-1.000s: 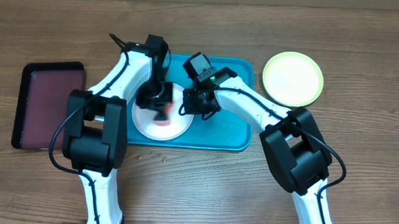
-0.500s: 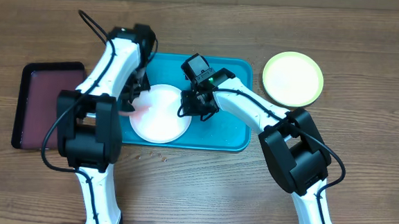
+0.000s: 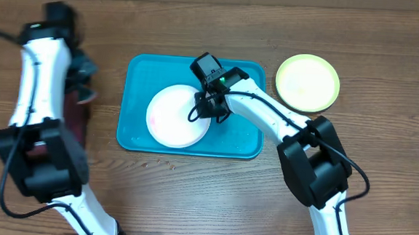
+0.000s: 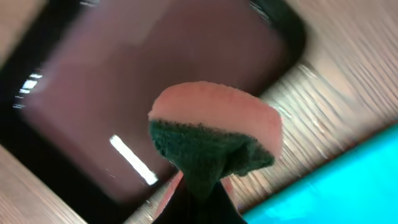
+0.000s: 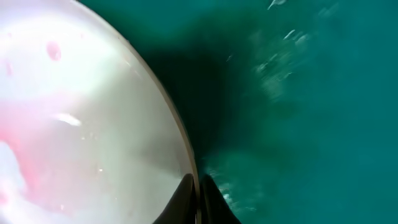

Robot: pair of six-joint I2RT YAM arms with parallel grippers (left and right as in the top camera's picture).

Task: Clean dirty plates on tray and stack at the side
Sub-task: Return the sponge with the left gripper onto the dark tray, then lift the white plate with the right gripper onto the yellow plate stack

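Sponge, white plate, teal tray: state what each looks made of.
Sponge: soft pink foam backed with a dark green fibrous scouring pad, matte. White plate: probably plastic, glossy, bright highlights beside pink smears. Teal tray: likely moulded plastic, smooth, with a wet-looking sheen.

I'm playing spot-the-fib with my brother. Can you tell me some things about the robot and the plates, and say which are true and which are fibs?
1. The white plate is being lifted off the teal tray. True.
2. The yellow-green plate is on the tray. False: it sits on the table, beside the tray.
3. The left gripper holds a sponge. True.
4. The right gripper is wide open. False: it is shut on the white plate's rim.
5. The white plate is spotless. False: pink smears show on it.
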